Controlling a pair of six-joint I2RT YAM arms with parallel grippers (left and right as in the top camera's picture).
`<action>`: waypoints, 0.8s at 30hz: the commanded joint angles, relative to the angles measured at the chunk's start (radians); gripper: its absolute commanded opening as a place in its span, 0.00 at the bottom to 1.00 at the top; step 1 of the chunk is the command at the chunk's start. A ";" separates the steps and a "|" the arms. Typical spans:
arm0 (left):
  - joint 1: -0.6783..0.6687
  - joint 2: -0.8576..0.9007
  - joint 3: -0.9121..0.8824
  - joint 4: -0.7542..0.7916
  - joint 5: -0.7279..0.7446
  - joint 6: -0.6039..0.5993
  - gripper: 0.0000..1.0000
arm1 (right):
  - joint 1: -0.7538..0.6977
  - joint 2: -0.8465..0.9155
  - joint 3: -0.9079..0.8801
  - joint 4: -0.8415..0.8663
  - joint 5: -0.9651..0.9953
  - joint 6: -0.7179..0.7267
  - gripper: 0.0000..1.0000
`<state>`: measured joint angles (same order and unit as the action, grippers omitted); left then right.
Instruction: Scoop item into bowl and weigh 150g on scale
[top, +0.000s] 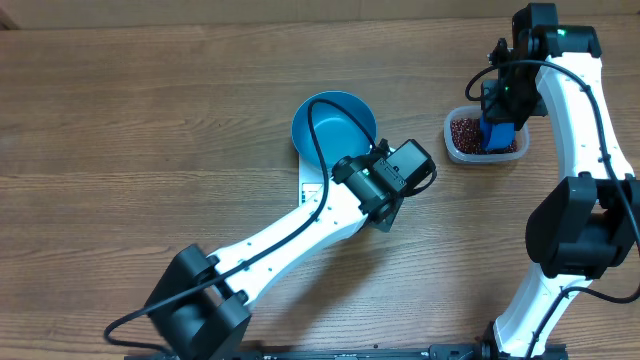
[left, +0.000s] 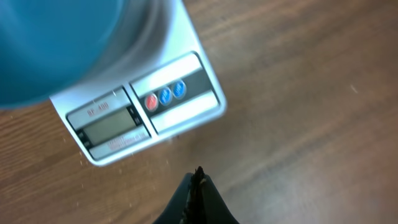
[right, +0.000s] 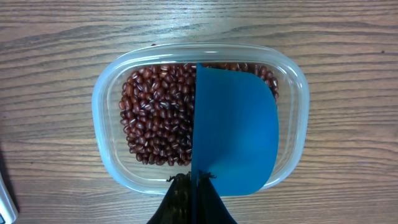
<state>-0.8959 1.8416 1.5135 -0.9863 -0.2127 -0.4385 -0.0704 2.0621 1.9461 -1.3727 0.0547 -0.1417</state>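
Bowl (top: 335, 122) on scale (left: 143, 112) at centre, left gripper (left: 198, 175) fully closed, holding nothing, just near of scale display, right gripper (right: 194, 179) clamped on scoop (right: 236, 130) above beans (right: 155, 118) in tub (right: 106, 99), far right.

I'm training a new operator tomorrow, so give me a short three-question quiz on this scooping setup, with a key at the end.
1. True or false: the blue bowl sits on the scale.
2. Multiple choice: what are the right arm's jaws shut on?
A) the blue scoop
B) a metal spoon
C) nothing
3. Fill in the blank: the beans lie in a clear plastic ____.

Key:
1. True.
2. A.
3. tub.
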 joint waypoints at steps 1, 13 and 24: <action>0.026 0.073 -0.006 0.050 -0.077 -0.060 0.04 | -0.003 0.010 -0.004 0.004 -0.016 0.006 0.04; 0.108 0.154 -0.011 0.114 -0.108 -0.051 0.04 | -0.003 0.010 -0.004 0.007 -0.016 0.006 0.04; 0.150 0.154 -0.121 0.305 0.015 0.099 0.04 | -0.003 0.010 -0.004 0.013 -0.015 0.002 0.04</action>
<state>-0.7792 1.9911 1.4391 -0.7147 -0.2710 -0.3950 -0.0704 2.0621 1.9461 -1.3636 0.0494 -0.1421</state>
